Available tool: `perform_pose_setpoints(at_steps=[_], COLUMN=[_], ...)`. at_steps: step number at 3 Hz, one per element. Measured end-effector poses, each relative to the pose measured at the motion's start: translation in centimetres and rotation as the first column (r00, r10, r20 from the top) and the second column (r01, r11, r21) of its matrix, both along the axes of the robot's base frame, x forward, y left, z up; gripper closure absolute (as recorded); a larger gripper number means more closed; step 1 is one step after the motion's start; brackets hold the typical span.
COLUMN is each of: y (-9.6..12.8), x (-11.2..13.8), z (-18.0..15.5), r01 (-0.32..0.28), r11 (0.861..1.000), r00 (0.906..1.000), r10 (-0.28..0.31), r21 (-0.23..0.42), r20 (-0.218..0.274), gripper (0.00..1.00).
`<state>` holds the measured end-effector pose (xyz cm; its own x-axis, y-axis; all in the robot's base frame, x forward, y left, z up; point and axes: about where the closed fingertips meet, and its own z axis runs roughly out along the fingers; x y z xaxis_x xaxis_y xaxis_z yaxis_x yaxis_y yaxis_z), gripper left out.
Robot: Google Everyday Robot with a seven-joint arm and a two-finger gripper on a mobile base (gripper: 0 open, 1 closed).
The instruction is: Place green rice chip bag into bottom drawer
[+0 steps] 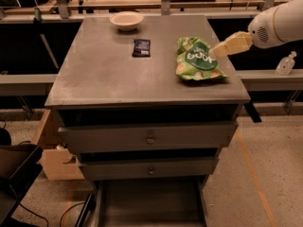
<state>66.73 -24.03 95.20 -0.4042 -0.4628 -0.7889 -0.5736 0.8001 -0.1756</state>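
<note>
Camera view: the grey cabinet (104,79) stands centre frame and all places are given against it. The green rice chip bag (198,60) lies flat on the cabinet's top, on its right half and close to the right edge, logo side up. The gripper (214,52) reaches in from beyond the cabinet's right side on a white arm (279,22). Its beige tip sits at the bag's upper right edge. Contact with the bag cannot be confirmed, but the gripper is spread wide. A black packet (141,47) lies on the top near the middle, left of the bag and apart from it. A pale bowl (126,20) sits at the top's rear edge, behind the packet. Below the top, two drawers with knobs, the upper drawer (118,137) and the middle drawer (118,169), each stand slightly out. The bottom drawer (149,205) is pulled well out at the cabinet's foot, its flat grey floor bare. A cardboard box (57,160) rests on the floor at the cabinet's left side.
</note>
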Motion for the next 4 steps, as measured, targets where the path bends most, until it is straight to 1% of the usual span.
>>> perform_pose_setpoints(at_steps=[1,2,3,4], y=[1.9,4.4,6.6,8.7], x=[2.9,6.1,8.2,9.3], z=[-2.4,-5.6,-8.1,-10.9], r01=[0.048,0.073,0.070,0.057], r11=[0.999,0.997,0.996,0.996], r00=[0.9979,0.9898,0.9787,0.9586], r10=[-0.048,-0.071,-0.059,-0.035], r21=[-0.013,0.011,0.048,0.069], r20=[-0.044,-0.123,-0.197,-0.283], gripper=[0.00,0.00,0.17,0.41])
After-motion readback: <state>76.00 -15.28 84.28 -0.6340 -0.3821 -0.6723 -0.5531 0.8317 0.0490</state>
